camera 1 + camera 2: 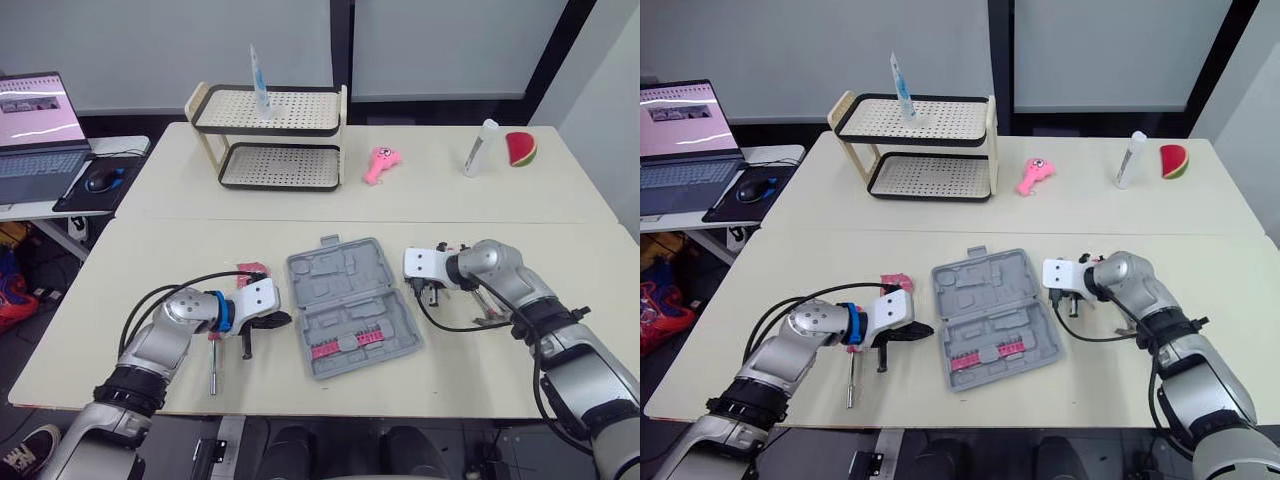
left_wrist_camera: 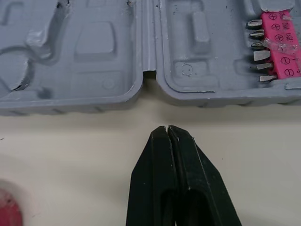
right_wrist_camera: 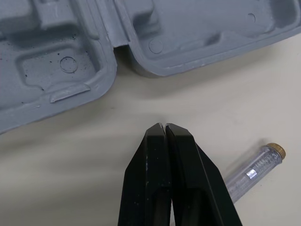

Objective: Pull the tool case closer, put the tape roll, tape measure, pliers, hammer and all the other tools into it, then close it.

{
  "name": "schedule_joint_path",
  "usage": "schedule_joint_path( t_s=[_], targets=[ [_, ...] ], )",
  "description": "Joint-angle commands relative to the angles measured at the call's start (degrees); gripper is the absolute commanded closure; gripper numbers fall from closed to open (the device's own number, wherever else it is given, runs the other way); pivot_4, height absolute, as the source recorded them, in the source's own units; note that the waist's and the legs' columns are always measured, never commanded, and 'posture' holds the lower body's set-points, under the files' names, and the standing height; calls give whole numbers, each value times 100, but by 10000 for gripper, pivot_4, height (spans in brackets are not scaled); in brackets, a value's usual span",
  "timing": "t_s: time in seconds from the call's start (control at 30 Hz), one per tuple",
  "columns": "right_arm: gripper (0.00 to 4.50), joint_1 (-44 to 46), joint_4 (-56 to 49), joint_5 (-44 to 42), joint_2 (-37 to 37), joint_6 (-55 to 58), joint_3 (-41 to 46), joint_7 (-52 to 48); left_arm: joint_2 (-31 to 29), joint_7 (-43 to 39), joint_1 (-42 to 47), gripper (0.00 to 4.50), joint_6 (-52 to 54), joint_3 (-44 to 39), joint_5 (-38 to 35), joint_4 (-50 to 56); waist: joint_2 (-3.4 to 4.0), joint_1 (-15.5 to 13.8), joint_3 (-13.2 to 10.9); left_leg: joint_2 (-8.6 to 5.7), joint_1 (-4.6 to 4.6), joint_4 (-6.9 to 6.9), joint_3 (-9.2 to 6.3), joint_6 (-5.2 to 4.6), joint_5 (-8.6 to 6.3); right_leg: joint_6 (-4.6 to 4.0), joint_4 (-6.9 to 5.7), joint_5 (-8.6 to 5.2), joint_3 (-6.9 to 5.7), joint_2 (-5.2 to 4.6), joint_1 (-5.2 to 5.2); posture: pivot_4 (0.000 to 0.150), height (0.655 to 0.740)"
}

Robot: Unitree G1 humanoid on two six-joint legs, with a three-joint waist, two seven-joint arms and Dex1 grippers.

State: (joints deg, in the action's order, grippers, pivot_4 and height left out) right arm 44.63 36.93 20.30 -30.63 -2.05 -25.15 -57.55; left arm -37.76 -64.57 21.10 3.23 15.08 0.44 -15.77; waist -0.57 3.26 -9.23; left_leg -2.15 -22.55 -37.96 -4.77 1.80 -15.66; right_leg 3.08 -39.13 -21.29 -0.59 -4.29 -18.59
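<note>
Open case (image 1: pixel 352 305) lies between left gripper (image 2: pixel 168 128) and right gripper (image 3: pixel 163 125), fingers (image 2: pixel 155 165) clenched empty; pulling the case closer likely next, with them kept shut.

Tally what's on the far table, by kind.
rack: 1
tube, standing on the rack's top shelf: 1
pink toy: 1
white bottle: 1
watermelon slice: 1
Total: 5
</note>
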Motion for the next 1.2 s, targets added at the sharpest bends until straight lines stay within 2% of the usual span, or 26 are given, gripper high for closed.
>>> schedule_joint_path(
  t_s=[0.03,0.4,0.57,0.97,1.2],
  targets=[
    [44819,168,10,42,139,-103,-48,-11,212,118,173,45000,-12,88,78,-37,0,0,0,0,0,0,-2,0,0,0,0,0,-1,0,0,1500,7400],
    [44819,-277,-941,-57,104,338,-118,-674,573,165,575,45000,-323,307,388,-424,-1,-5,1,-3,0,-3,-4,2,1,0,0,0,-2,-1,4,1500,7400],
    [44819,-848,-1958,-61,-246,859,-55,-890,737,-82,811,45000,-593,509,462,-602,-2,-64,2,-5,0,-6,-9,2,1,0,4,0,-5,-2,8,1500,7400],
    [44819,-2605,-4792,-231,-1062,2431,388,-1100,979,-678,662,45000,-1034,984,539,-285,-3,-163,3,-10,-3,-6,-12,0,0,0,9,0,-6,-6,15,1500,7400],
    [44819,-3242,-5695,-203,-1265,3109,558,-878,1116,-779,597,45000,-1060,1107,556,-180,-4,-165,3,-11,-1,-6,-17,-1,-1,1,9,0,-7,-6,21,1500,7400]
  ],
)
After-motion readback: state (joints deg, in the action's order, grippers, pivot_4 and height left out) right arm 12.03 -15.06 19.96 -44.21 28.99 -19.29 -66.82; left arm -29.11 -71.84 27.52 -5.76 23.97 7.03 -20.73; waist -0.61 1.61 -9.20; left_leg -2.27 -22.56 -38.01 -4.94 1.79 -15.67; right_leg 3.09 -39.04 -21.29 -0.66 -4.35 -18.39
